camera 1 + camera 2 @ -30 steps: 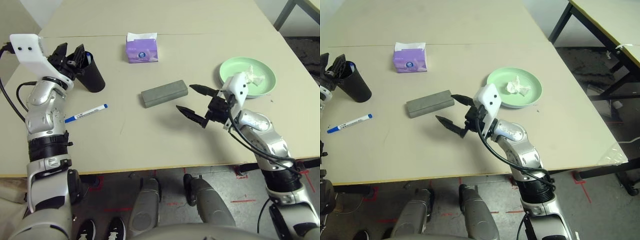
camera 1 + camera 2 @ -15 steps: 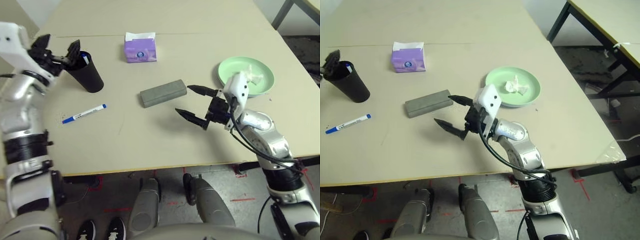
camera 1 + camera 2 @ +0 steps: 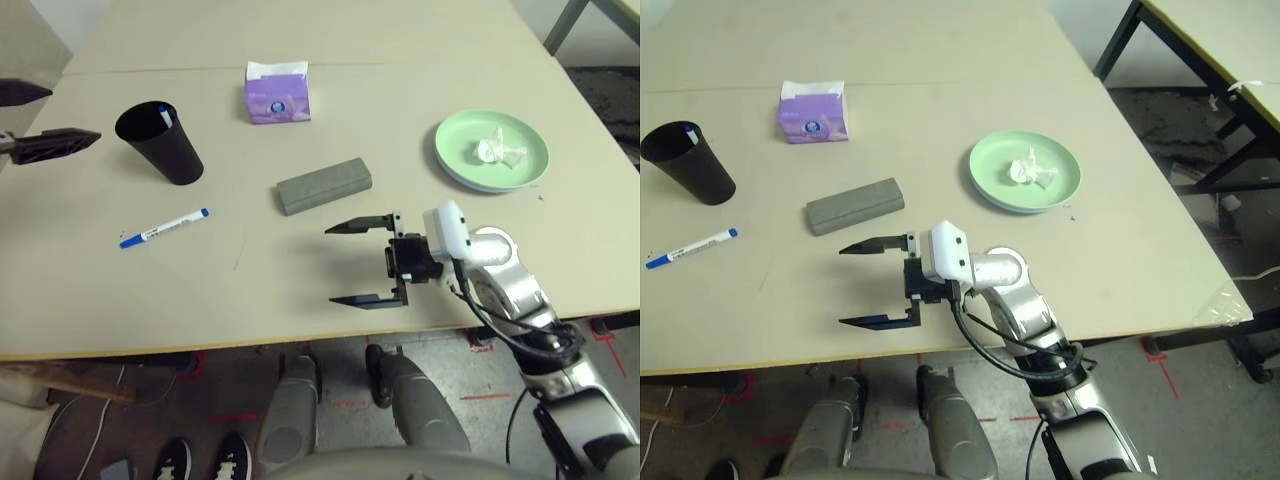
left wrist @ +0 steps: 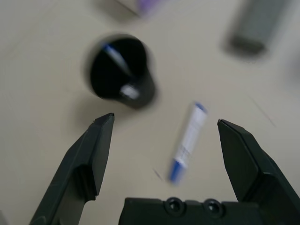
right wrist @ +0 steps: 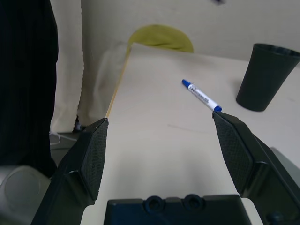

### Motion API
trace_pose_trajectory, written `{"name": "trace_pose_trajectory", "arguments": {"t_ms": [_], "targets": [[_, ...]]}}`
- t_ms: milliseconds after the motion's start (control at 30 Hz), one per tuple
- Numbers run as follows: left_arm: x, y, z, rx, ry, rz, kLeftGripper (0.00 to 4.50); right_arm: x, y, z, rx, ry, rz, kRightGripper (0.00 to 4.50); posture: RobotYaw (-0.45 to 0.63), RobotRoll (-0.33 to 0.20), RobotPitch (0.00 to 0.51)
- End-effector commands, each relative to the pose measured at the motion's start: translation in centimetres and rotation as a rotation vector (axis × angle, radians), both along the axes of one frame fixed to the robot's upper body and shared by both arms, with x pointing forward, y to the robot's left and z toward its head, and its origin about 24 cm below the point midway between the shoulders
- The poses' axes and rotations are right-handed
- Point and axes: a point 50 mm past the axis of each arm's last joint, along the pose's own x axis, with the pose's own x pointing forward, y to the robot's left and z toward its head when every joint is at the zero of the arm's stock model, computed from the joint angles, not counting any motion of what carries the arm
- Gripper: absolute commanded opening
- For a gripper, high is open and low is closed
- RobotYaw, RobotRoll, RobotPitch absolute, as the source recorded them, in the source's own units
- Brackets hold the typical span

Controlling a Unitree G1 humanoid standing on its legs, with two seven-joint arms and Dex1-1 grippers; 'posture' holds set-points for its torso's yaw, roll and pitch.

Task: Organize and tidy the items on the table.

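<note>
With one marker [image 3: 161, 118] standing in the black cup [image 3: 160, 143], both the left hand [image 4: 164, 154] and right hand [image 3: 350, 262] are hovering open, likely needing the loose marker [image 3: 164, 228] on the bench [image 3: 300, 270] next.

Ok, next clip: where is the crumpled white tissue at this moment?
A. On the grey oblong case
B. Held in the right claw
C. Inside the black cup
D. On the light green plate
D: the crumpled white tissue lies on the light green round plate at the table's right side, while the right claw hangs open and empty over bare tabletop.
</note>
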Motion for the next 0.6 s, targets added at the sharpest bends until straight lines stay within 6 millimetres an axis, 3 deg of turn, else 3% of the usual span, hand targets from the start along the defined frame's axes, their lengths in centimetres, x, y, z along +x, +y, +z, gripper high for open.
{"name": "trace_pose_trajectory", "arguments": {"t_ms": [33, 200, 367, 600], "targets": [[-0.5, -1.2, -1.2, 0.045, 0.172, -0.076, 4.48, -0.4, 0.3, -0.6, -0.010, 0.017, 0.010, 4.50, 0.04, 0.000, 0.246], [0.5, -1.6, -4.3, 0.136, 0.196, -0.121, 4.48, -0.6, 0.2, -0.7, -0.019, 0.032, -0.001, 4.50, 0.02, 0.000, 0.250], [2.0, -0.1, -7.3, 0.290, 0.196, -0.130, 4.48, -0.4, -0.1, -0.5, -0.023, 0.035, -0.026, 4.50, 0.01, 0.000, 0.250], [4.6, 0.3, -9.1, 0.304, 0.162, -0.146, 4.48, -0.3, -0.2, -0.1, -0.028, 0.031, -0.048, 4.50, -0.01, 0.000, 0.251]]}}
